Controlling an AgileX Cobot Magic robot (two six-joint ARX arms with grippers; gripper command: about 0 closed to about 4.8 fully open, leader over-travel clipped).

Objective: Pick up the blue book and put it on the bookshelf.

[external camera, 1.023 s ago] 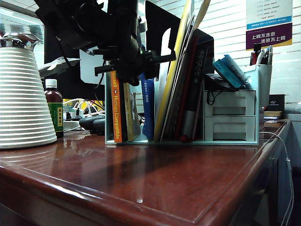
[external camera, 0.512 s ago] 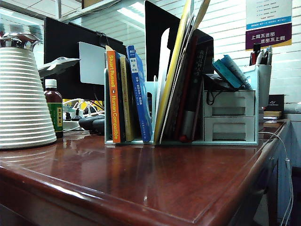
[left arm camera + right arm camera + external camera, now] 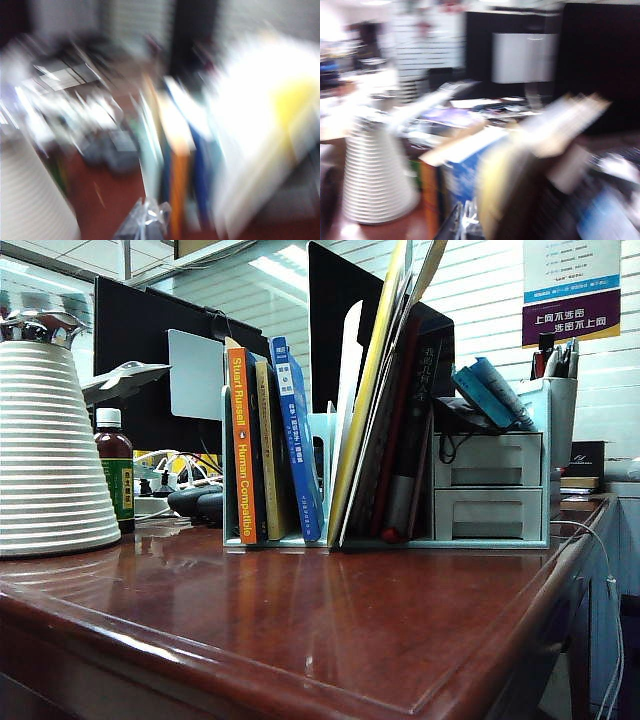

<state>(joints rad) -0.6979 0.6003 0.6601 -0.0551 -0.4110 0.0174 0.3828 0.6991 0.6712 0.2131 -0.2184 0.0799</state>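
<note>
A polished dark red wooden table [image 3: 330, 630] fills the foreground of the exterior view, its rounded edge nearest and its glossy top mirroring the things behind. On it at the left stands one white ribbed conical jug [image 3: 50, 440] with a chrome top, and just behind it one brown bottle [image 3: 116, 480] with a white cap. Further back in the middle stands the bookshelf [image 3: 490, 485], a pale mint-green rack with two small drawers and one pen cup section at its right end. The blue book [image 3: 298, 445] stands in the rack, leaning slightly, spine outward, beside one orange-spined book [image 3: 242, 445] and a yellowish one between them. Behind are two black monitors [image 3: 150, 360], a white slatted wall and one poster [image 3: 572, 290]. Neither arm shows in the exterior view. Both wrist views are badly blurred: the left gripper [image 3: 145, 225] appears only as a dark tip above the table near the rack, its jaws closed and empty; the right gripper [image 3: 465, 222] is a dark tip over the books, and whether its jaws are parted I cannot tell
</note>
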